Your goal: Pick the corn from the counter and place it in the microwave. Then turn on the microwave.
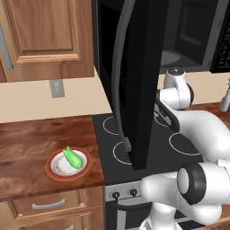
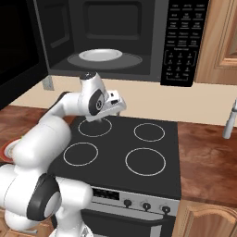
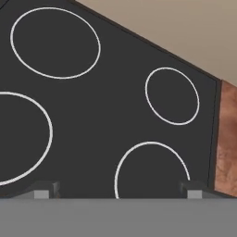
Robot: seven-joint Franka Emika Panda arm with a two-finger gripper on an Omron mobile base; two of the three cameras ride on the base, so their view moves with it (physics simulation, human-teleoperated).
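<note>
The green corn [image 1: 72,157] lies on a white red-rimmed plate [image 1: 56,167] on the wood-grain counter [image 1: 27,143], left of the stove. Above the stove the black microwave [image 2: 139,41] has its door [image 1: 134,81] swung wide open. A white turntable dish [image 2: 100,54] sits inside it, and the button panel [image 2: 183,41] is at its right. My gripper [image 2: 115,104] hovers over the back left burner, well away from the corn. In the hand view the gripper [image 3: 118,190] is open, its fingertips [image 3: 44,190] wide apart with nothing between them.
The black stovetop [image 2: 115,139] with several white ring burners lies under my hand. The open microwave door hangs between the arm and the plate. A grey upright item [image 2: 230,118] stands on the counter right of the stove. Wooden cabinets [image 1: 45,36] hang at upper left.
</note>
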